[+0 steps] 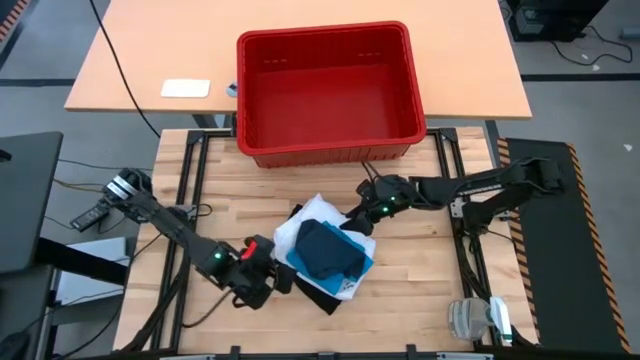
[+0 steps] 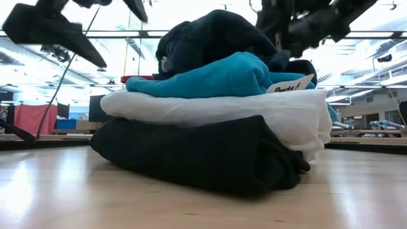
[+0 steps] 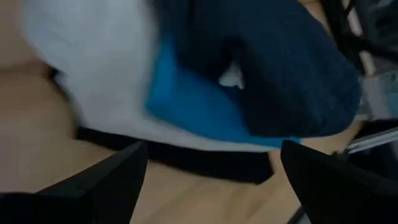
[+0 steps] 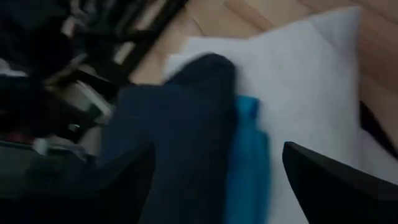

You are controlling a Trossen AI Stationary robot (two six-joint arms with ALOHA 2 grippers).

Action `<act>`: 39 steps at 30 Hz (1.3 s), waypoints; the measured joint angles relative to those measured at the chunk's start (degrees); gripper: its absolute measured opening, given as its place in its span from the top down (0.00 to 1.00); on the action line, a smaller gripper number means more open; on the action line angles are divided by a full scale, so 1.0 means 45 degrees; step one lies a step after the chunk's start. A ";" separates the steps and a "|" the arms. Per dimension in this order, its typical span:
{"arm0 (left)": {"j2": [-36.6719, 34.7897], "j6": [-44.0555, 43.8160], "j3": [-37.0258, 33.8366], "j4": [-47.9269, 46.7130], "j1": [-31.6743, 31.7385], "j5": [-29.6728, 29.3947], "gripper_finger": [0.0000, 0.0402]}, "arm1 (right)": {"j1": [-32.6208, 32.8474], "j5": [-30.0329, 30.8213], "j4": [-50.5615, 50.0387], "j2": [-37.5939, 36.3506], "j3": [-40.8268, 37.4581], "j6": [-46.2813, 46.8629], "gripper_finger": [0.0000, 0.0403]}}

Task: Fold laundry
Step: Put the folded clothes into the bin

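Four folded layers make one pile near the middle of the worktop (image 1: 420,290) in the high view: a dark navy garment (image 1: 328,250) on top, a bright blue piece (image 1: 358,268), a white T-shirt (image 1: 312,215) and a black garment (image 1: 318,296) at the bottom. The left end effector (image 1: 282,282) sits just beside the pile's near-left side, the right end effector (image 1: 352,226) at its far-right side. A red basket (image 1: 330,150) stands at the far edge.

The low view confirms the stacking order.

Both wrist views show each arm's fingers spread apart, holding nothing, with the pile beyond them.
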 joint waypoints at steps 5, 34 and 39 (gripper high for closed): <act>0.1493 -0.1225 0.0010 0.1130 0.0071 0.0381 0.08 | -0.0414 -0.0297 -0.0047 0.1132 0.0000 -0.0985 0.12; 0.5629 0.2249 0.0000 0.8099 0.3138 0.1460 0.73 | -0.0743 -0.4987 0.1305 0.4623 -0.0053 -0.0566 0.83; 0.4911 0.3792 -0.0053 0.8519 0.3757 0.2178 0.85 | -0.1095 -0.5699 0.0403 0.3570 -0.0058 -0.0458 0.85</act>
